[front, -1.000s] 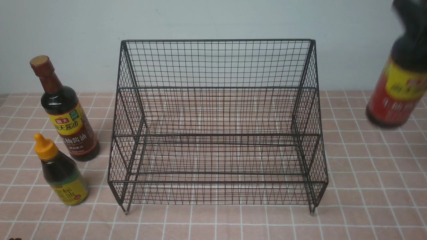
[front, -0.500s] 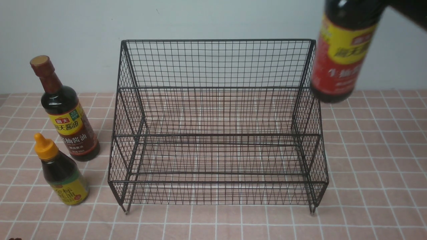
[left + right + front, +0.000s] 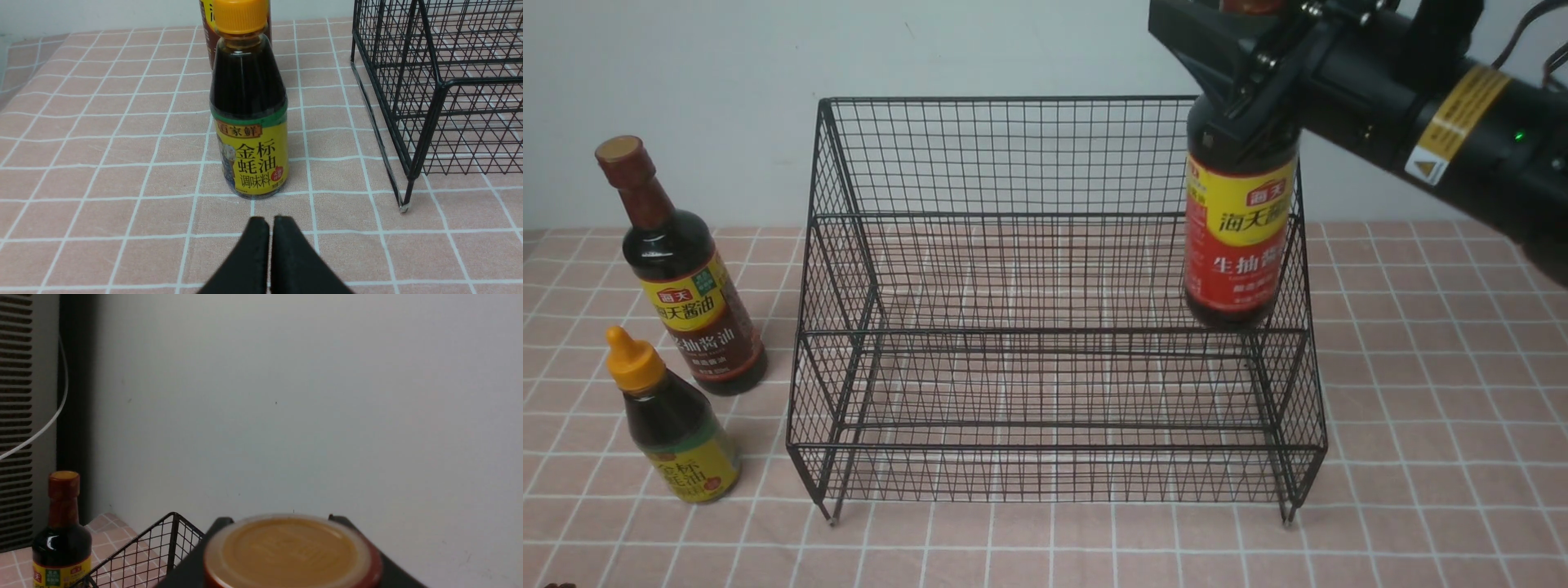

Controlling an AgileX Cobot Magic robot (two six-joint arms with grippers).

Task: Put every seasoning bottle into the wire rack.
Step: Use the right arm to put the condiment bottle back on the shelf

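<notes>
Beside wire rack (image 3: 1054, 155): tall bottle (image 3: 686, 294), short bottle (image 3: 678, 433)

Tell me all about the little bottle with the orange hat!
The little bottle is short, seemingly clear plastic full of dark sauce. It has an orange nozzle cap and a yellow label under a green band. It stands upright on the pink checked tablecloth, left of the wire rack, in front of a taller bottle. Only the cloth touches it; the shut left gripper is nearby, apart.
</notes>
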